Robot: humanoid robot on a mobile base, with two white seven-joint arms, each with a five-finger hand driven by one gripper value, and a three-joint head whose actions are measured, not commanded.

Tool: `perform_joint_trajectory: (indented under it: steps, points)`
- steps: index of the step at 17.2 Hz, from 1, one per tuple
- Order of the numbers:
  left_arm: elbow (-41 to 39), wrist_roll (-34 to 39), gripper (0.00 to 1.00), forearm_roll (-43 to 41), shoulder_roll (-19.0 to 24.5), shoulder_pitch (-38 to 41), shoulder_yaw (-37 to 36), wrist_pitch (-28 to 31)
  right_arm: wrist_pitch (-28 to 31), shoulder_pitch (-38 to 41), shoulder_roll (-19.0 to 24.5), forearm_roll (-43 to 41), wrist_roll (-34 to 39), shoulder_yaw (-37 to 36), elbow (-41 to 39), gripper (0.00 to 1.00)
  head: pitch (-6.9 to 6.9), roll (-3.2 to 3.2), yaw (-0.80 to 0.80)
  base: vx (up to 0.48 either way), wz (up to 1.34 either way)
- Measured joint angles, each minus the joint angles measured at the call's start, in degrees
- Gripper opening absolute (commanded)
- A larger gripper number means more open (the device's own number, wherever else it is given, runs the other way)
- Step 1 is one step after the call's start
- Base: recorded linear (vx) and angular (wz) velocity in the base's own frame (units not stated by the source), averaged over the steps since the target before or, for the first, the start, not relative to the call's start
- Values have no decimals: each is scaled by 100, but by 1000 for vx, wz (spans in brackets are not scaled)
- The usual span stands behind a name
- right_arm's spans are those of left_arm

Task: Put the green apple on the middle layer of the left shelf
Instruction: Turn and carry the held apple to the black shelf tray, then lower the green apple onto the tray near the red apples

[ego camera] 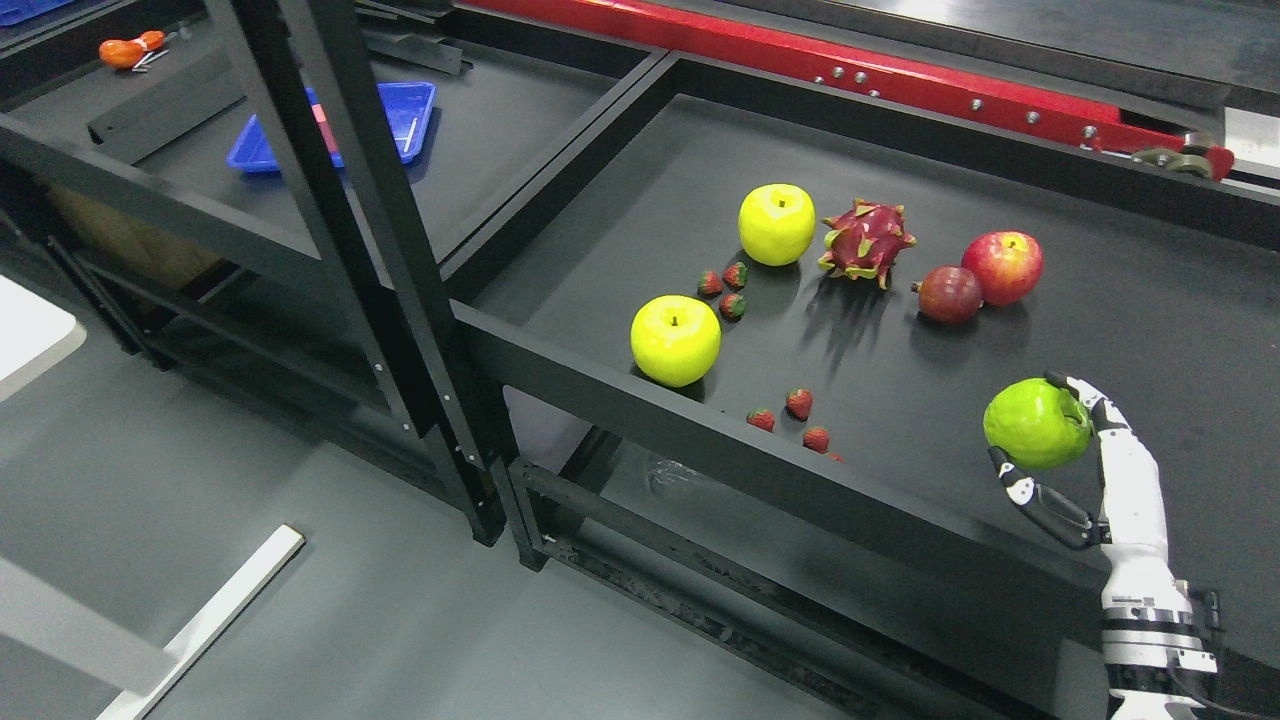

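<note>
One green apple (1036, 423) sits clasped in the right hand (1075, 470) above the right shelf's (1100, 330) near-right part, well apart from two yellow apples (675, 340) and the left shelf (480, 130).

Single head view looks steeply down from above the shelf (900, 420), facing toward 12 o'clock, close range; right hand (1075, 470) enters at 5 o'clock, floor (250, 520) at 8 o'clock.
</note>
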Motion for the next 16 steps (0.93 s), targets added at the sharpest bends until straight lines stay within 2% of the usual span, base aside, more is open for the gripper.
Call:
perform_joint_trajectory:
  steps: [12, 16]
  points:
    - [0, 0, 100, 1, 0, -2, 0, -4, 38, -28, 3, 19, 14, 52, 11, 0, -1, 0, 0, 203, -293]
    - [0, 0, 100, 1, 0, -2, 0, -4, 374, -47, -36, 69, 163, 305, 33, 0, -1, 0, 0, 190, -143]
